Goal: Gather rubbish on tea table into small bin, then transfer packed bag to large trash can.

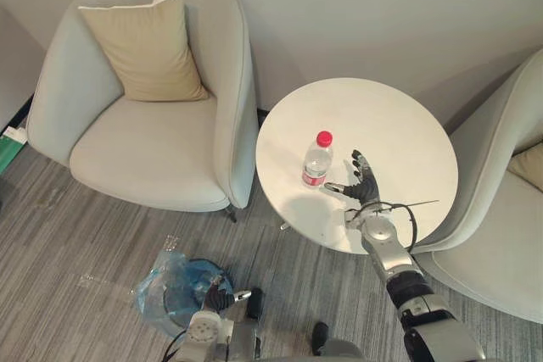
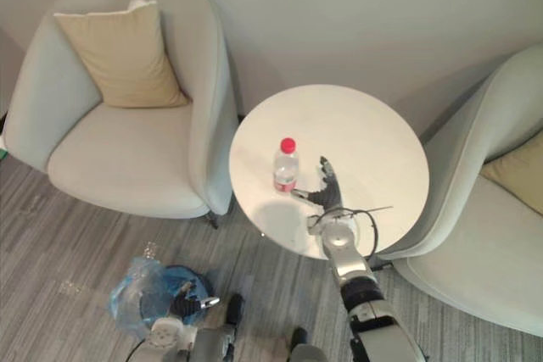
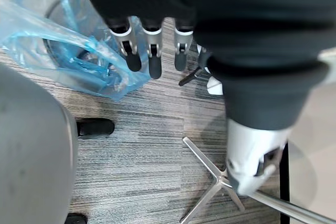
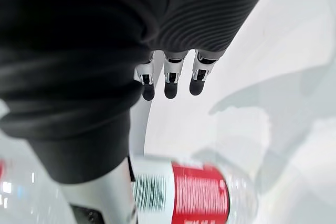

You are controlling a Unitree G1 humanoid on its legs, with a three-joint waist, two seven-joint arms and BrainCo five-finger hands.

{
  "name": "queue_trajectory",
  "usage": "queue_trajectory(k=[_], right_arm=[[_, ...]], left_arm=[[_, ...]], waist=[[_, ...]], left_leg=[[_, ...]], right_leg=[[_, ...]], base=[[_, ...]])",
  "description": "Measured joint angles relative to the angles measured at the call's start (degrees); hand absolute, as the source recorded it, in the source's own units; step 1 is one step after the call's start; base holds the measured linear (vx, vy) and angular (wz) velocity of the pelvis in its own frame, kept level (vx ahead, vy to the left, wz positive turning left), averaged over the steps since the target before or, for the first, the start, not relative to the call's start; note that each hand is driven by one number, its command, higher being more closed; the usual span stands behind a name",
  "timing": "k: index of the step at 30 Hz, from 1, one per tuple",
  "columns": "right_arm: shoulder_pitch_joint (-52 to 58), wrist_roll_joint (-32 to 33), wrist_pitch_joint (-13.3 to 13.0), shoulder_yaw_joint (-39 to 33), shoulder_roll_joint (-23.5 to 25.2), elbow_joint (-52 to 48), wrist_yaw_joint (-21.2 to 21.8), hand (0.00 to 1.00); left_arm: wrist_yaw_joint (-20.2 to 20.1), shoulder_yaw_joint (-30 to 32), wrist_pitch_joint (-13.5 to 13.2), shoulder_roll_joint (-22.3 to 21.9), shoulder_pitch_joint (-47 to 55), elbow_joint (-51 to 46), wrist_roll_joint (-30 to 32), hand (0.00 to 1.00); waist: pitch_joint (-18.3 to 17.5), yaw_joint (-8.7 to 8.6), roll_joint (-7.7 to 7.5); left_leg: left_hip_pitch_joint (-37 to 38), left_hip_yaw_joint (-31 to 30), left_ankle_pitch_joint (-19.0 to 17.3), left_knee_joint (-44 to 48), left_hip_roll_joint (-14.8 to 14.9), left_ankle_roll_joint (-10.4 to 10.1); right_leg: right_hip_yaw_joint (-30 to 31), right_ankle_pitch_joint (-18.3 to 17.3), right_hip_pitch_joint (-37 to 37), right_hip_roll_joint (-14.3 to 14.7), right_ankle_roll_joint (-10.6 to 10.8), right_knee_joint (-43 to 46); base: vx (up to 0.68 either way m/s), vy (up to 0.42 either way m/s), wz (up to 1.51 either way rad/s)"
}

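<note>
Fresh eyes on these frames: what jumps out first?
A clear bottle with a red cap stands on the round white table, with the right hand open just beside it. Down by the carpet, the left hand hangs open by a small bin lined with a blue bag. A beige cushion sits in the grey armchair at left.

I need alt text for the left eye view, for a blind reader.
The robot's open right hand reaches beside an upright red-capped bottle on a round white table. Its left hand hangs by a blue-bagged bin on the floor.
</note>
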Motion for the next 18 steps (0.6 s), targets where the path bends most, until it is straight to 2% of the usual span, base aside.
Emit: queue_trajectory(k=[6, 7, 14, 18], right_arm=[[-6.9, 2.2, 0.4, 1.1, -1.3, 2.1, -0.6, 0.00], [-8.2, 2.3, 0.4, 1.1, -1.2, 2.5, -0.7, 1.00], [-15.1, 3.1, 0.8, 1.3, -2.8, 6.2, -2.7, 1.00], [-16.7, 4.8, 0.9, 1.1, -3.9, 6.2, -4.0, 1.00]], left_arm=[[0.2, 0.0, -0.3, 0.3, -1.6, -1.0, -1.5, 0.00], [0.4, 0.0, -0.3, 0.3, -1.7, -1.0, -1.5, 0.00], [1.1, 0.0, -0.4, 0.6, -2.1, -2.0, -2.8, 0.00], [1.2, 0.0, -0.4, 0.5, -2.7, -2.0, -4.4, 0.00]], waist=[[3.3, 1.23, 0.00], [3.5, 1.31, 0.06], [5.1, 1.66, 0.19], [5.4, 2.59, 0.28]], left_leg=[[-2.3, -1.3, 1.0, 0.0, 0.0, -0.1], [-2.8, -1.4, 1.1, 0.0, -0.1, -0.1], [-4.4, -2.5, 1.2, 0.5, 0.0, 0.0], [-5.7, -2.8, 1.1, 1.1, 0.1, 0.0]], right_leg=[[-1.3, 0.3, -1.6, 0.1, -0.3, 0.1], [-1.4, 0.3, -2.0, 0.0, -0.3, 0.1], [-2.2, 0.5, -3.0, 0.0, -0.5, 0.1], [-2.4, 0.5, -3.8, 0.1, -0.6, 0.2]], base=[[-0.05, -0.006, 0.13], [-0.01, -0.001, 0.06], [-0.01, -0.009, 0.09], [-0.01, -0.004, 0.02]])
